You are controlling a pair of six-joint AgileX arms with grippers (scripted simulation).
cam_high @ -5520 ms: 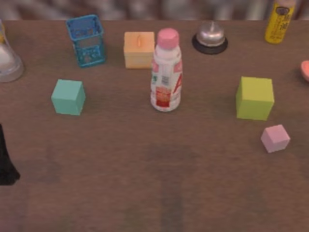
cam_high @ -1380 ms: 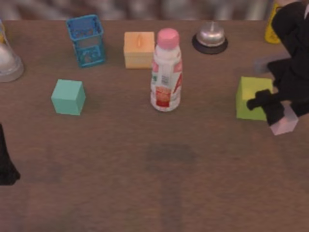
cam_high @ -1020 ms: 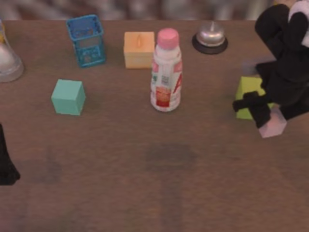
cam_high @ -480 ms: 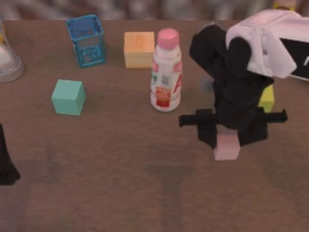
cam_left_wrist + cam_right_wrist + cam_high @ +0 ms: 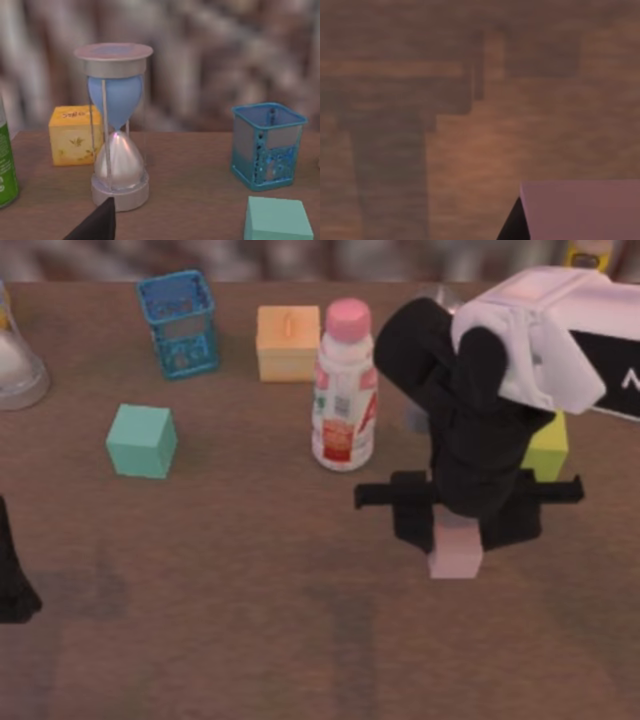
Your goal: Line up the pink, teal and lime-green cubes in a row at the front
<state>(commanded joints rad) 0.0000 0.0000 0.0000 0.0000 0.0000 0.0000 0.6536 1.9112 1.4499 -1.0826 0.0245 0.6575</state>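
Gripping the pink cube [image 5: 455, 552] by opposite flat faces, my right hand [image 5: 456, 528] held something seemingly light, rigid and easily carried.

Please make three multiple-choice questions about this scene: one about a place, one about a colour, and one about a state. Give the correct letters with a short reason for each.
1. Where is the teal cube?
A. left side of the table
B. right side of the table
C. inside the blue basket

2. What colour is the cap of the bottle?
A. green
B. pink
C. black

3. What is the right gripper doing?
A. hanging open over bare table
B. gripping the pink cube
C. gripping the lime-green cube

Answers:
1. A, the top view shows it at the left, in front of the blue basket.
2. B, the cap is pink.
3. B, the pink cube sits between its fingers, while the lime-green cube lies behind the arm.
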